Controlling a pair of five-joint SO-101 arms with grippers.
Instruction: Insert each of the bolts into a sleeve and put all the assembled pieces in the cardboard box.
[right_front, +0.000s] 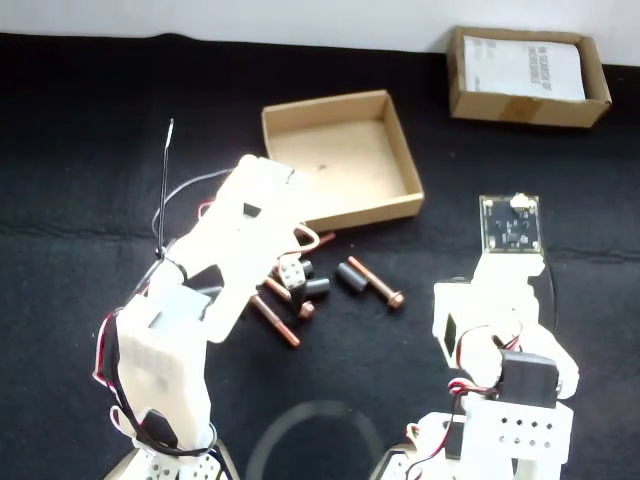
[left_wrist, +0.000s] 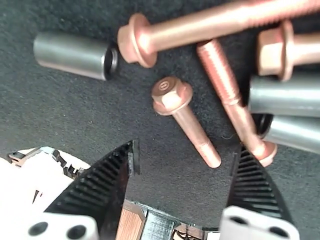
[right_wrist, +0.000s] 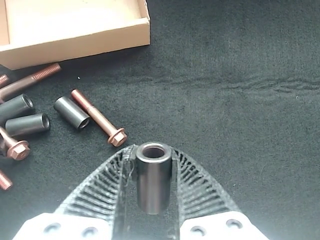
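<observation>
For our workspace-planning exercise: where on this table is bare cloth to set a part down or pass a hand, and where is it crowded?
Free: the cardboard box floor; the cloth between that box, the outermost bolt and the right arm; the cloth beyond the left arm. Crowded: the bolts and sleeves under the left end effector.

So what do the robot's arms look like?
Both the left arm and the right arm are chunky white plastic with black motors and thin red, black and white wires looping along them. The left gripper and right gripper have black ribbed fingers on white mounts with small round holes. The right arm carries a dark square circuit board.
</observation>
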